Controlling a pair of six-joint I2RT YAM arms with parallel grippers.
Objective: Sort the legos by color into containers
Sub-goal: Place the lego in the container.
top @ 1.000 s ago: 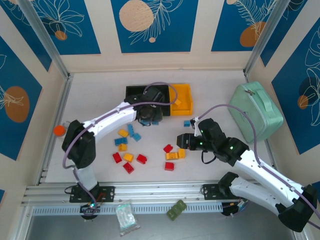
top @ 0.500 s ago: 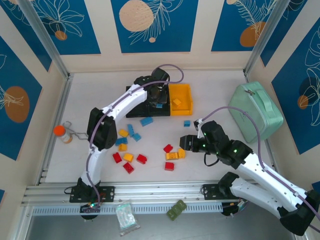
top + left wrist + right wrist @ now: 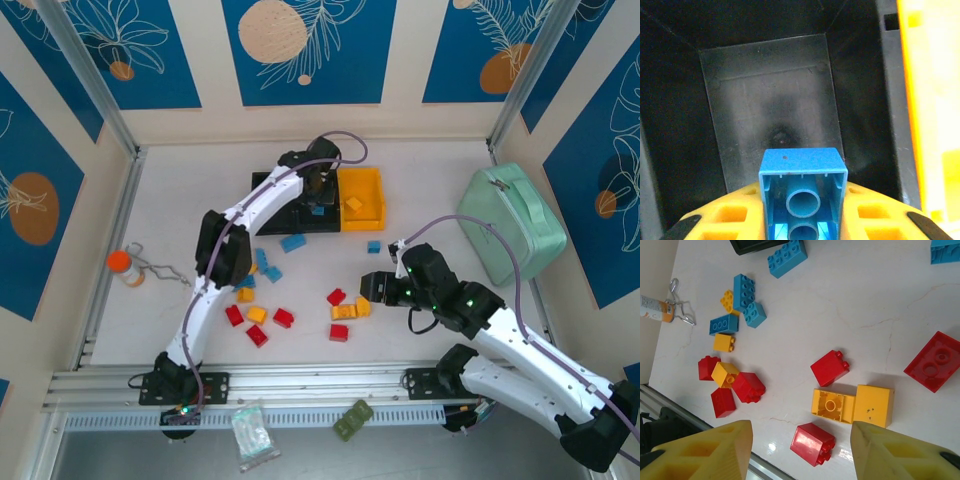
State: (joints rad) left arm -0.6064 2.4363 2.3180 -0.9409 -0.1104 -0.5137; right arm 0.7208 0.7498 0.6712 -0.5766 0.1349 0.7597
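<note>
Step in hand: depositing a blue piece. The left pincer (image 3: 802, 225) pinches a blue brick (image 3: 803, 172) above the bare floor of a black bin (image 3: 765, 95); the next move calls for spreading the jaws to drop it, clear of the adjoining yellow bin (image 3: 927, 100). The right pincer (image 3: 800, 450) hangs spread and empty above loose red and yellow legos (image 3: 830, 367) on the surface (image 3: 865, 315).

My left fingers (image 3: 710, 223) cover the blue brick's (image 3: 802, 167) sides; the wrist view's bottom edge crops both.
</note>
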